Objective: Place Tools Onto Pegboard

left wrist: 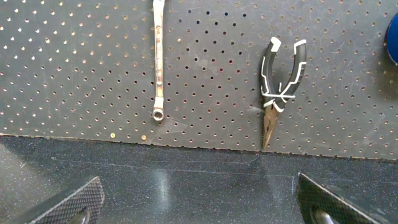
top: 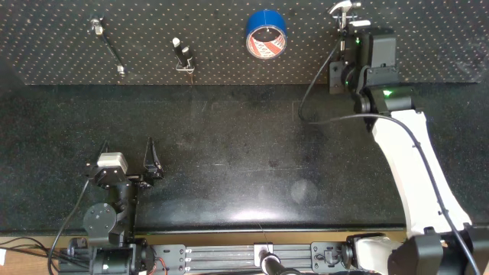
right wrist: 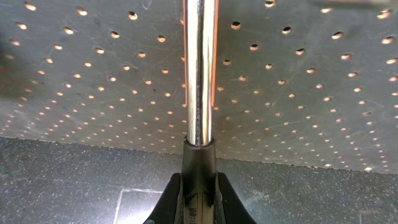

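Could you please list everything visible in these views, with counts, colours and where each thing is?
Pegboard: one, dark with rows of holes, along the worktop's far side.
Worktop: one, black, between the pegboard and the arm bases.
Wrench: one, silver, hanging on the pegboard's left part.
Pliers: one, black handles edged in white, on the pegboard right of the wrench, nose toward the worktop.
Tape roll: one, blue, on the pegboard right of the pliers.
Chrome-shafted tool: one, chrome with a black grip, against the pegboard's right part.
Left gripper: one, black, over the worktop's near left, fingers open.
Right gripper: one, black, fingers shut on the tool's grip.
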You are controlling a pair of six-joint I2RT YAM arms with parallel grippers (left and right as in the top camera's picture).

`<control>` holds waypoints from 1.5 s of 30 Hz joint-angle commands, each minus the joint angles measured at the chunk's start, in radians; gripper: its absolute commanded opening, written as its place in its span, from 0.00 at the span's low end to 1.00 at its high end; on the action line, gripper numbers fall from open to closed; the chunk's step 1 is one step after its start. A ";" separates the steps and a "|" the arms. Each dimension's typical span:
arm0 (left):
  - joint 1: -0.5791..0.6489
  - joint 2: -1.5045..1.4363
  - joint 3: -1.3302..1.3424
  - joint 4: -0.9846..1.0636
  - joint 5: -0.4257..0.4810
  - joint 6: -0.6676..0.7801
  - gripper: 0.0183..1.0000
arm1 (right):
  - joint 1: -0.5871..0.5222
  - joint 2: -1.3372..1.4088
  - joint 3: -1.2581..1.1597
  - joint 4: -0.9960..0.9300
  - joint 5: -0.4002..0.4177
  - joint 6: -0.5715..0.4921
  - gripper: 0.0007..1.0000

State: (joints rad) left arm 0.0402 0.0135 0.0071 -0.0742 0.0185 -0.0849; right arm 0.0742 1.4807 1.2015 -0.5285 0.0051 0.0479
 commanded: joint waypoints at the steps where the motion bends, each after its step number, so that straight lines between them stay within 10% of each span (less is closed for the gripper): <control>1: -0.002 -0.007 -0.002 -0.006 -0.014 -0.016 1.00 | 0.006 0.040 0.000 0.014 0.002 0.012 0.07; 3: -0.002 -0.007 -0.002 -0.006 -0.015 -0.016 1.00 | 0.006 0.041 0.000 0.013 0.002 0.012 0.08; 9: -0.002 -0.007 -0.002 -0.006 -0.015 -0.016 1.00 | 0.006 -0.072 0.000 -0.039 0.002 0.011 0.99; 18: -0.002 -0.007 -0.002 -0.006 -0.014 -0.016 1.00 | -0.022 -0.819 -0.167 -0.203 0.013 -0.256 0.99; 24: -0.002 -0.007 -0.002 -0.006 -0.014 -0.016 1.00 | -0.092 -1.238 -1.007 0.575 -0.287 -0.138 1.00; 33: -0.002 -0.007 -0.002 -0.006 -0.015 -0.016 1.00 | -0.144 -1.429 -1.197 0.567 -0.120 0.095 1.00; 45: -0.002 -0.007 -0.002 -0.006 -0.014 -0.016 1.00 | -0.143 -1.480 -1.197 0.458 -0.076 -0.004 1.00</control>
State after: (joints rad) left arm 0.0402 0.0120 0.0078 -0.0750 0.0158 -0.0917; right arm -0.0650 0.0135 0.0067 -0.0639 -0.0765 0.0643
